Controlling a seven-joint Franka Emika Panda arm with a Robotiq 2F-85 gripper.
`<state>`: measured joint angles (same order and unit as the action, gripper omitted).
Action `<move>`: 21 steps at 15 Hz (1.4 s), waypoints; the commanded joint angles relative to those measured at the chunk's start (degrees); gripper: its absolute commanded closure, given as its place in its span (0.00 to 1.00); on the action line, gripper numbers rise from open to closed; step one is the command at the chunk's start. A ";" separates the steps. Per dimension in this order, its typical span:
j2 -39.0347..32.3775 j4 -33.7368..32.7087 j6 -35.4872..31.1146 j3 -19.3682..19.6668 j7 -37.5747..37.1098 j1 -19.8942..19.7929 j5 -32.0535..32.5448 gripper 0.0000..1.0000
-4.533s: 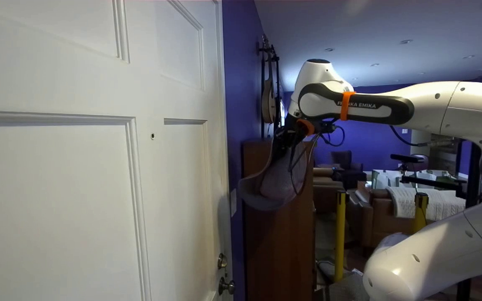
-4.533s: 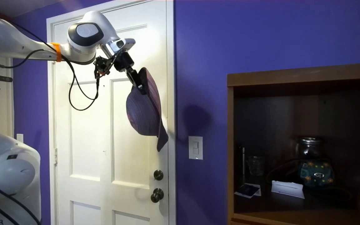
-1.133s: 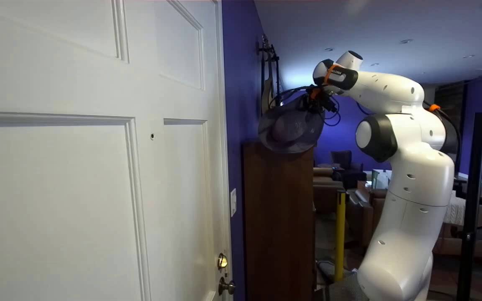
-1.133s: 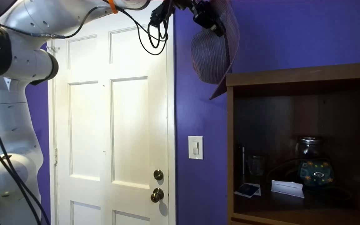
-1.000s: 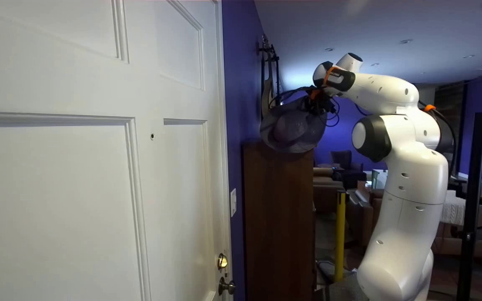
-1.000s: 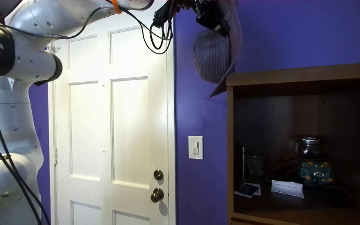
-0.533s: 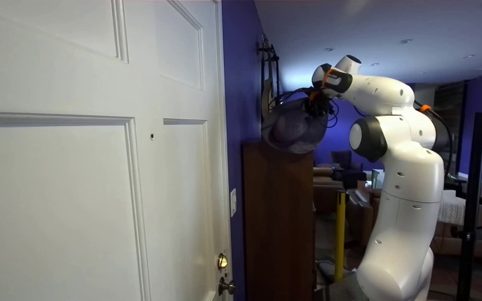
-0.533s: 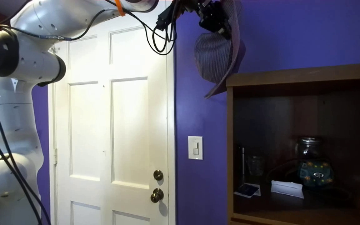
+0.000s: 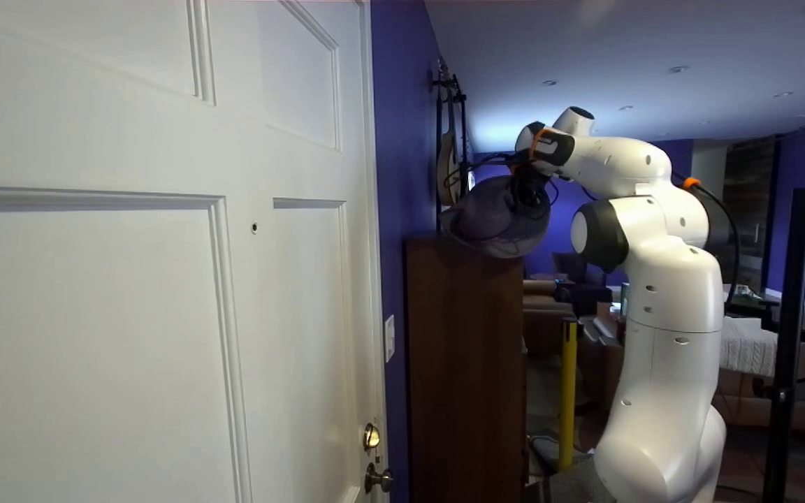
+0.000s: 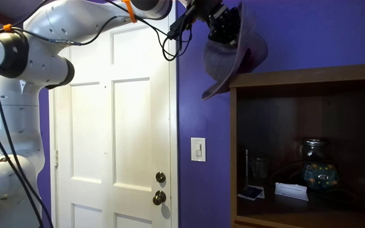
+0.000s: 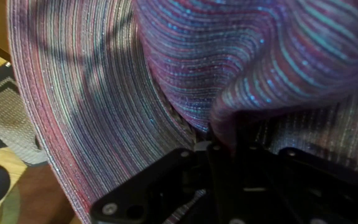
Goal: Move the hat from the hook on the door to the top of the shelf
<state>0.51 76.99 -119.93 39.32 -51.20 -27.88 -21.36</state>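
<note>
The hat is striped grey-purple cloth with a wide floppy brim. My gripper is shut on a pinched fold of it at the crown; the wrist view shows the hat filling most of the picture and the fingers closed on the cloth. The hat hangs tilted at the top left corner of the shelf. Its lower brim dips below the top edge there; I cannot tell whether it touches. In an exterior view the hat overlaps the top of the shelf. The white door is closed, away from the hat.
A guitar hangs on the purple wall beyond the shelf. A light switch is on the wall. Inside the shelf are a glass jar, a patterned pouch and a white card. A yellow post stands beside the shelf.
The hat, held throughout, has gone from in front of the door up to the shelf's top corner. In the last second it moved slightly further toward the shelf and tilted, its lower brim bending outward.
</note>
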 commanded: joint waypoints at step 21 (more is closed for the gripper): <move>-16.33 -14.42 -1.07 -10.06 -15.80 -18.48 -20.39 0.98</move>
<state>-14.32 66.12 -122.14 32.81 -66.08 -43.09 -39.19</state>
